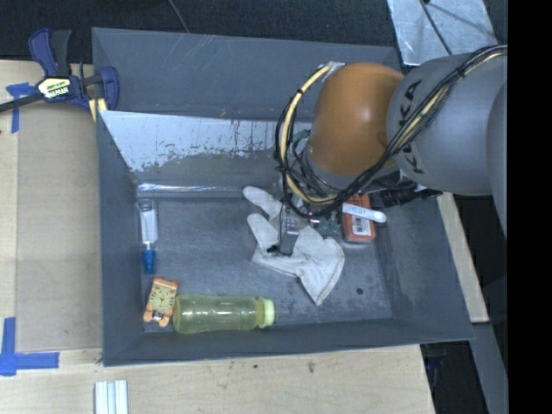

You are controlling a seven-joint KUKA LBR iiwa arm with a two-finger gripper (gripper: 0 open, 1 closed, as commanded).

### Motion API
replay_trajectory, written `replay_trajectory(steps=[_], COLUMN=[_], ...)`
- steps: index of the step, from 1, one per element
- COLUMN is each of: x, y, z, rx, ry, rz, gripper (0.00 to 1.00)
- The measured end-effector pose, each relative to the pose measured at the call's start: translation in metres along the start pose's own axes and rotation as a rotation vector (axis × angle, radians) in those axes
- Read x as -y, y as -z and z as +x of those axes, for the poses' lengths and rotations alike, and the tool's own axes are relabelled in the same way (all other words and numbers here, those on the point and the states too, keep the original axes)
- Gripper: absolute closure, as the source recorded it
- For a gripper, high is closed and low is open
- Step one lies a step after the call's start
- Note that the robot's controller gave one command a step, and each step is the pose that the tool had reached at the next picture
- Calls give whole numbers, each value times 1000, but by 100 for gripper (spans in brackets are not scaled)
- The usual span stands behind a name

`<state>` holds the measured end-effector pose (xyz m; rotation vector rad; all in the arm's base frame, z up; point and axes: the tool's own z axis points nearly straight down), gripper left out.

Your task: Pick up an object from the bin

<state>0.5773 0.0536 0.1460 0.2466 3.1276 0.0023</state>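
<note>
I saw the gripper (284, 241) low over the crumpled white cloth (315, 261), which lay right of the middle of the grey metal bin (121, 257). I could not tell whether it was open or closed. A yellow-green plastic bottle (220, 313) lay along the near wall, well apart.

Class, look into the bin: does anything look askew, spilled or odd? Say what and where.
In the middle of the bin a white cloth lies crumpled beneath the end effector. The greenish bottle lies on its side along the view's lower wall. Nothing looks spilled or broken.
</note>
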Motion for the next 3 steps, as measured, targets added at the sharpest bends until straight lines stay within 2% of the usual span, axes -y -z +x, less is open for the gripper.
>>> replay_trajectory(steps=[1,2,3], x=[12,4,5], y=[-23,-72,-74], z=[-6,-27,-25], rx=[-3,10,3], ry=[-244,127,127], rz=[2,-2,0], gripper=[0,100,0])
